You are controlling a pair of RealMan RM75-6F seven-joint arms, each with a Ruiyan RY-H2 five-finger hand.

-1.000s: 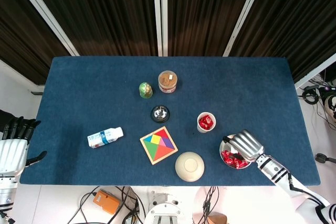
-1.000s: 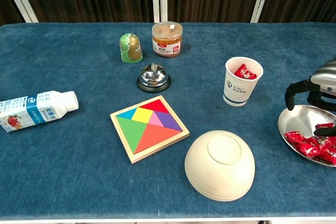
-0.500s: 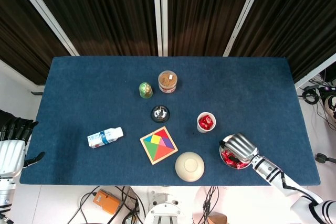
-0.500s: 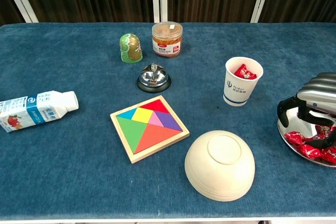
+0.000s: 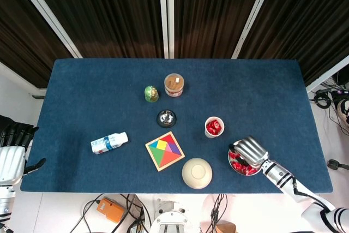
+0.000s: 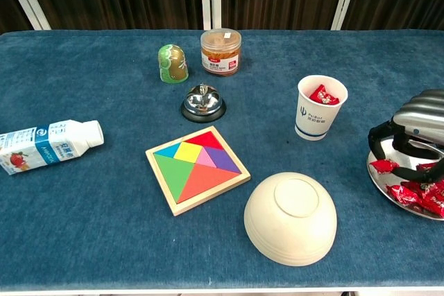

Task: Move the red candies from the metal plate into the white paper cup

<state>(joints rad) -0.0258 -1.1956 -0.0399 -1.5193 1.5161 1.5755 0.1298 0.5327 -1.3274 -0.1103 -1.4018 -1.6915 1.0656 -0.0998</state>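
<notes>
right hand (image 6: 413, 129) held low, ribbed metallic fingers pinching crinkly red candy (image 6: 383, 166) above shiny round metal plate (image 6: 378, 179).

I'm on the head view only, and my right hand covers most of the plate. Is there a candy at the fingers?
Observer: In the chest view, one red candy sits right at the dark fingertips of the right hand. I cannot tell whether it is pinched or only touched.
Operator: Where is it relative to the rest?
Observer: It is at the left rim of the metal plate, apart from the pile of red candies lying further right.
Operator: The cream bowl beside the plate, which way up is it?
Observer: The bowl is upside down, resting on its rim with its base facing up.
</notes>
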